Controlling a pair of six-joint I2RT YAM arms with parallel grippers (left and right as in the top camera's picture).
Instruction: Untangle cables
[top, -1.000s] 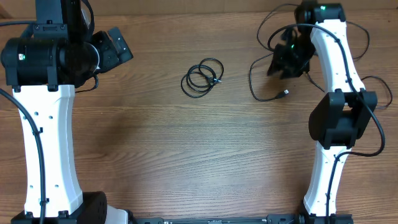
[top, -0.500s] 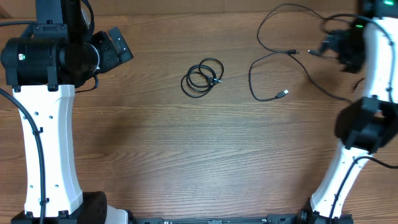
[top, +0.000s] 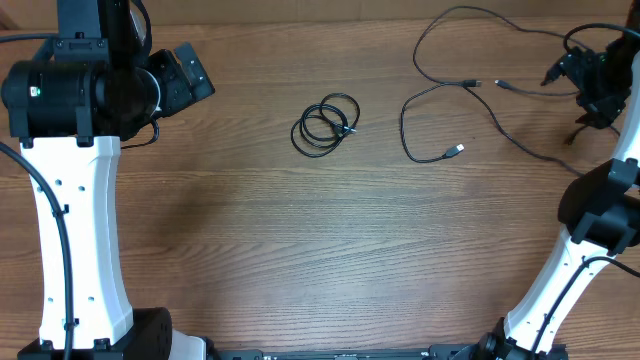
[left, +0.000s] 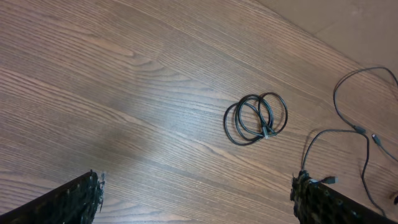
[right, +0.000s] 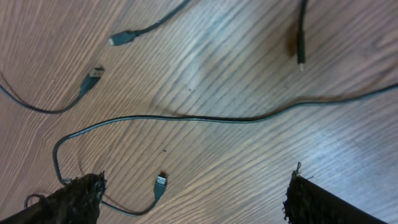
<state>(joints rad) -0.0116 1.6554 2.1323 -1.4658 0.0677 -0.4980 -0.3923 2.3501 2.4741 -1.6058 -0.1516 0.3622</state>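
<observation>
A small coil of black cable (top: 325, 124) (left: 256, 118) lies in the middle of the table's far half. To its right, loose cables (top: 425, 95) lie spread out, one ending in a silver plug (top: 458, 150) (right: 160, 182). Another strand (right: 217, 118) runs across the wood in the right wrist view. My right gripper (top: 572, 82) (right: 196, 199) hangs open over these strands at the far right, and nothing is between its fingers. My left gripper (top: 190, 72) (left: 198, 199) is open at the far left, well away from the coil.
More plug ends (right: 93, 74) lie beside one another on the wood, with a further one (right: 300, 56) to the right. The wooden table (top: 300, 250) is bare in front. The white arm columns stand at the left (top: 75, 230) and right (top: 560, 280).
My right gripper has opened and swung right, away from the cables. The strand it pulled now lies stretched out on the table. The left arm and the coil have not moved.
</observation>
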